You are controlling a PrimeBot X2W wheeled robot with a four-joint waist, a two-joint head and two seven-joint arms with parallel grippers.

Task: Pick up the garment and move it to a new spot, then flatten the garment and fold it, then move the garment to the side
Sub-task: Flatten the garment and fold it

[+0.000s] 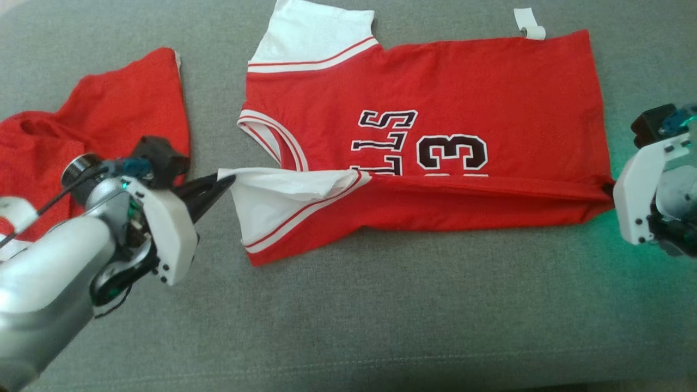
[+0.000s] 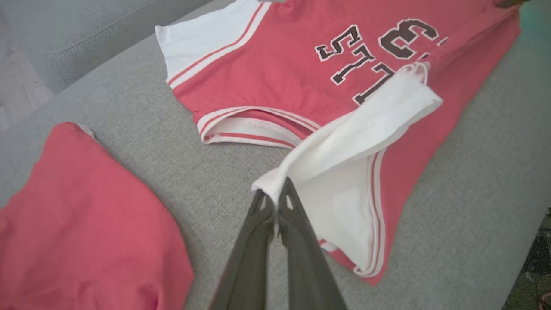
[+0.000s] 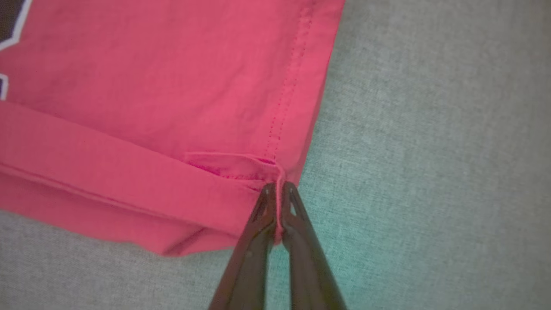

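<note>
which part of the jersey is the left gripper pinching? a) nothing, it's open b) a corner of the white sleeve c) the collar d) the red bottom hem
B: the left gripper has its fingers shut on a corner of the white sleeve of the jersey; the right gripper is the one pinching the hem.

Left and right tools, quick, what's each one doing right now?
Left tool: closed, pinching the jersey by its white sleeve edge.
Right tool: closed, pinching the jersey's red hem corner.
</note>
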